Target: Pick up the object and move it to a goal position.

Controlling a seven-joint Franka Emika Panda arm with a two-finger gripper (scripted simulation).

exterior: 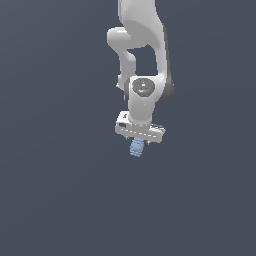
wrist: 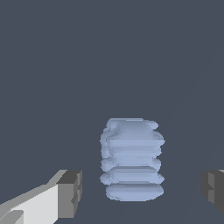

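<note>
Filled both views edge to edge: a flat dark slate-blue ground (exterior: 55, 200), plain and unmarked. Came down from the upper edge of the exterior view: the white Panda arm (exterior: 142, 45), bent through a rounded elbow and ended in a wrist joint with a round grey cap. Hung under that wrist, pointed down at the ground: the white gripper (exterior: 138, 142), its wide palm bar tilted slightly, lower toward the exterior view's right. Stood directly below the gripper, partly tucked under the palm bar: the object (exterior: 136, 148), a small light-blue ribbed barrel, clearly narrower than the bar above it. Looked upright in the wrist view, the object (wrist: 132, 159) showing stacked horizontal ridges, between the two fingers. Spread wide apart, the gripper (wrist: 142, 190), with one dark grey pad (wrist: 70, 193) on a white finger to one side of the object and the other pad (wrist: 213, 190) at the frame's edge on the opposite side. Left clear ground visible between each pad and the object, so no contact on either side. Could not be told from either view whether the object rested on the ground or sat slightly above it.
</note>
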